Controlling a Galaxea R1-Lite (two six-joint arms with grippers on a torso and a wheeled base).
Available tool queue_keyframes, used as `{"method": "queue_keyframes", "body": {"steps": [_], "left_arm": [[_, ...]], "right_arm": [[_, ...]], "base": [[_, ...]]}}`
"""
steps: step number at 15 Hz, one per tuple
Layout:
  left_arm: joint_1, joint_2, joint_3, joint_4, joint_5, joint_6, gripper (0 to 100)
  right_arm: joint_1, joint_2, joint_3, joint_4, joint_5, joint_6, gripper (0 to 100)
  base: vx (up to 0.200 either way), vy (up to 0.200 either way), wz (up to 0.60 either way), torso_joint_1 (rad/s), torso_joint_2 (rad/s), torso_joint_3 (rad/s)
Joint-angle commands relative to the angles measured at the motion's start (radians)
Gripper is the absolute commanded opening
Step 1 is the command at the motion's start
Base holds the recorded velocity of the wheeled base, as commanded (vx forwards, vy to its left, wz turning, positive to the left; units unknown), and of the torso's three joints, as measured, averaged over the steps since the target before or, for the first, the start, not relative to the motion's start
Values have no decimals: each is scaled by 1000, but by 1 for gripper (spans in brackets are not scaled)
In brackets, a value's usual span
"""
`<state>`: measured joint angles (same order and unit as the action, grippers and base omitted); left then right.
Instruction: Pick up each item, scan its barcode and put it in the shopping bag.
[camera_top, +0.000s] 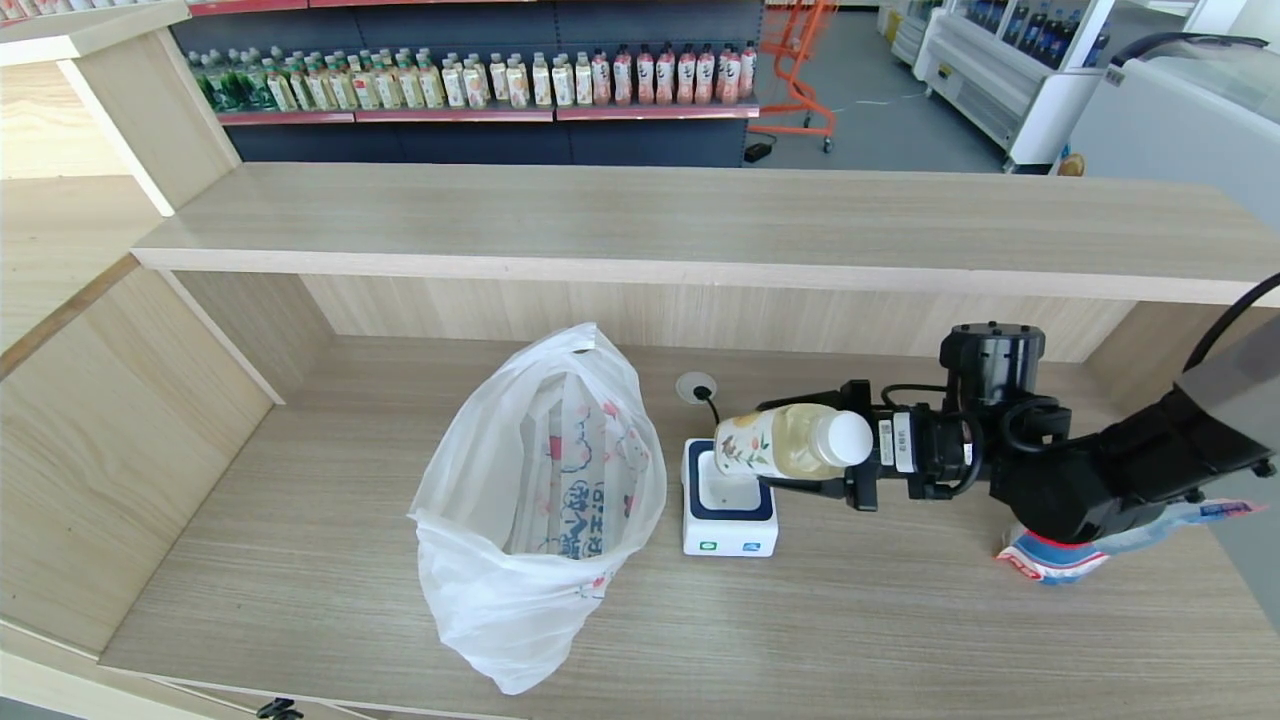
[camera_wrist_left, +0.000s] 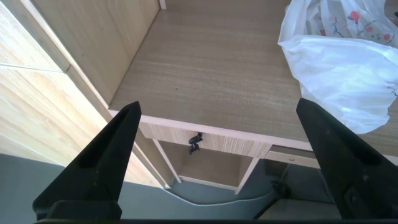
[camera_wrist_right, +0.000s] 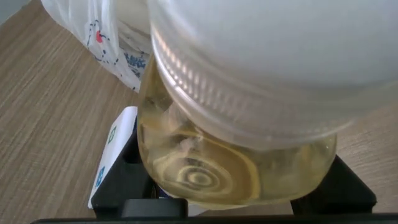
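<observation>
Head view: the bottle (camera_top: 775, 442) lies on its side just above the scanner (camera_top: 728, 520), pinched in my right gripper (camera_top: 800, 445), cap toward the wrist, base pointing left at the shopping bag (camera_top: 500, 590) close by. My left gripper (camera_wrist_left: 219, 109) hangs spread wide off the counter's (camera_top: 850, 620) near edge.

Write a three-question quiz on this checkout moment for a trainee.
1. True or false: the right gripper holds the bottle upright, cap on top.
2. Where is the scanner relative to the bag? A) inside it B) beside it, under the held bottle C) behind it, on the upper ledge
3. Fill in: the left gripper is ____ (open or shut).
Key: 1 false, the bottle lies sideways over the scanner; 2 B; 3 open.
</observation>
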<state>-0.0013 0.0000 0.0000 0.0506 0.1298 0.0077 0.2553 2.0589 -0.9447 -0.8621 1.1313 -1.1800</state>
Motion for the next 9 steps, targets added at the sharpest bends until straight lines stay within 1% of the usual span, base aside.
{"method": "queue_keyframes", "body": {"steps": [1,3,5,9], "left_arm": [[0,2,0,0,1,0,100],[0,2,0,0,1,0,100],[0,2,0,0,1,0,100],[0,2,0,0,1,0,100]], "right_arm": [[9,32,-23,0,2,-3,0],[16,52,-46,0,5,-7,0],[18,72,-77,2,30,-24,0],[10,78,-74,3,42,-38,0]], "base": [[0,0,0,0,0,0],[0,0,0,0,0,0],[0,0,0,0,0,0],[0,0,0,0,0,0]]}}
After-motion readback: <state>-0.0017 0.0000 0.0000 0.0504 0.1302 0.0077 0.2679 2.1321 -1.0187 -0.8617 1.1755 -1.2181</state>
